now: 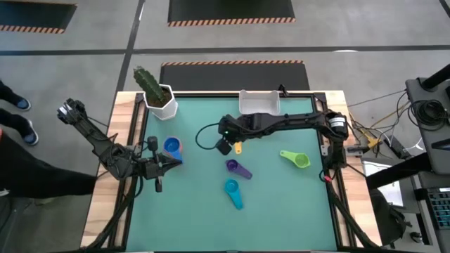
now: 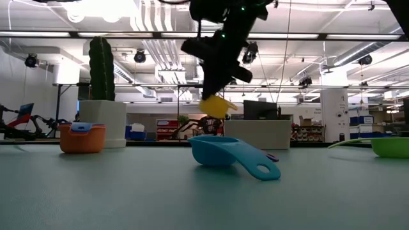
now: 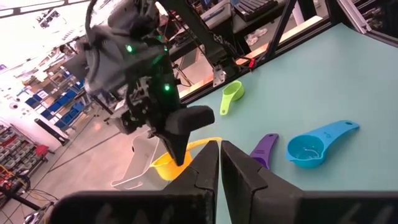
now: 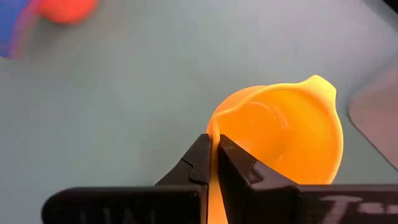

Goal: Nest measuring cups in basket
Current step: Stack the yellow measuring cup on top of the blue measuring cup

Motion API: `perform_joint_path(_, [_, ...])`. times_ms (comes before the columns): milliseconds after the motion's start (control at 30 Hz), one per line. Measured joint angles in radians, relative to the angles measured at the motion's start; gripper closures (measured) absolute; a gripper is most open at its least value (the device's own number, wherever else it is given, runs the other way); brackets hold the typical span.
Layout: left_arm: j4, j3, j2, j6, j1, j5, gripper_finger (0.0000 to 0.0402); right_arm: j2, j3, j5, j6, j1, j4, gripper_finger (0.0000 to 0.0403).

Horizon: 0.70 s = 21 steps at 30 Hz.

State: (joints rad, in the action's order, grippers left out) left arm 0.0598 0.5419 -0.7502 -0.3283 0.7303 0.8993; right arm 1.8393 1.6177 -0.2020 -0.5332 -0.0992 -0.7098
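White plastic basket [image 1: 259, 102] sits at twelve o'clock on my green mat, well apart from the cups: the blue cup [image 1: 172, 146] nested in the orange cup [image 2: 82, 138] at nine o'clock, the teal cup [image 1: 233, 192] at six, the green cup [image 1: 297, 159] at three, and the purple cup [image 1: 238, 168] near the centre. My right gripper [image 1: 233, 143] hangs above the table just toward the basket from centre, fingers pinched tight on the handle of the yellow cup [image 4: 283, 137], which is lifted clear and tilted. My left gripper [image 1: 159, 166] waits at nine o'clock just beside the blue cup, fingers pressed together, apparently on nothing.
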Motion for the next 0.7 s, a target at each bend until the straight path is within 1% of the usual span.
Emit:
perform_joint_path(167, [-0.001,0.000,0.000,0.000,0.000,0.000,0.0402,0.000,0.017,0.001,0.033,0.016,0.101,0.0394])
perform_joint_path(700, [-0.001,0.000,0.000,0.000,0.000,0.010,0.0402,0.001,0.031,0.001,0.135,0.028,0.301,0.0394])
